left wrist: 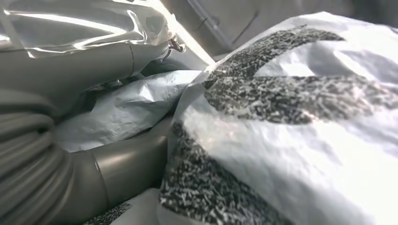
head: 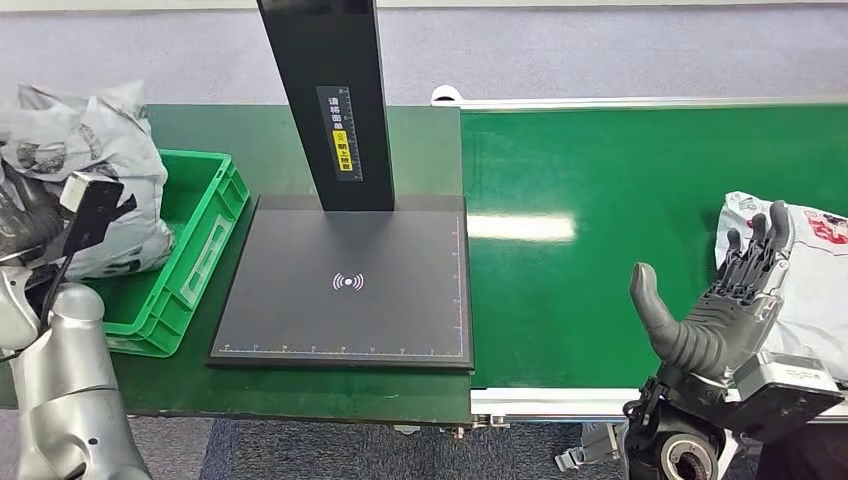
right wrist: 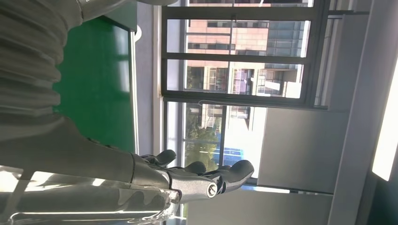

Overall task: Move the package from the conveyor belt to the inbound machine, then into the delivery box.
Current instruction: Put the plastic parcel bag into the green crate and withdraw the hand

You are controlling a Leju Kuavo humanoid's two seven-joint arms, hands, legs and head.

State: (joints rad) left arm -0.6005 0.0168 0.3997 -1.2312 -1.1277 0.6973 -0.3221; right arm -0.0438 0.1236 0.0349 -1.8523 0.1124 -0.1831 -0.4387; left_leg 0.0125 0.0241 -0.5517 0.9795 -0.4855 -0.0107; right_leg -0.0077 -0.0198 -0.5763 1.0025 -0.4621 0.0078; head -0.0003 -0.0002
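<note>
A white-grey package with red print lies on the green conveyor belt at its far right. My right hand is raised just in front of it, palm turned left, fingers apart and holding nothing; its fingers are spread in the right wrist view. The black inbound machine plate with its upright post is bare. My left hand is among white-grey bags at the green delivery box; whether it grips one I cannot tell.
A white-grey bag hides part of the delivery box at the left. My left arm rises at the lower left beside the box. The belt's white front rail runs along the near edge.
</note>
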